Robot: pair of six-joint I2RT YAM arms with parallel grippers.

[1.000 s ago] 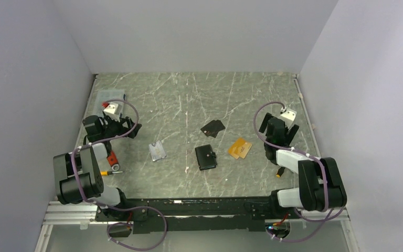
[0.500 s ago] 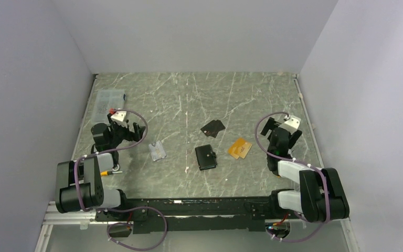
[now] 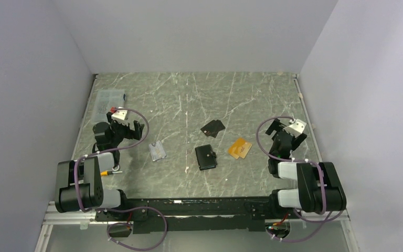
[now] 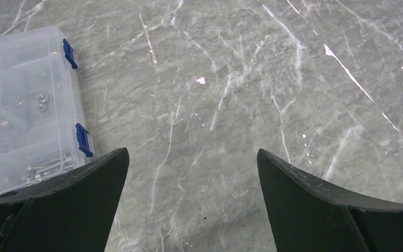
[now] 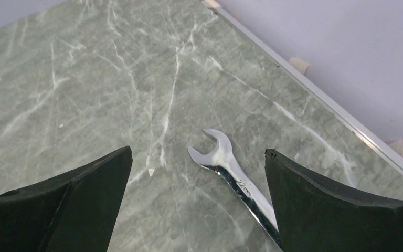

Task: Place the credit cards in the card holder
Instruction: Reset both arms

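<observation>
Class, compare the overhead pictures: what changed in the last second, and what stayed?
The left pincer drew back from the screw box, nearer and inward; the right pincer drew nearer and slightly outward. Nothing was grasped or released; both stay open. Black cards, orange cards, card holder and sleeve lie unmoved.

Screw box [image 4: 26,110]: cut off by the left edge of the left wrist view, near corner behind the left tool finger [image 4: 68,205]. Wrench [image 5: 231,170]: handle end hidden behind the right tool finger [image 5: 336,210] (size stamp readable). Top view: black cards [image 3: 213,127] and orange cards [image 3: 240,148] overlap, count too small to tell. Card holder [image 3: 205,157] shut, inside hidden.
</observation>
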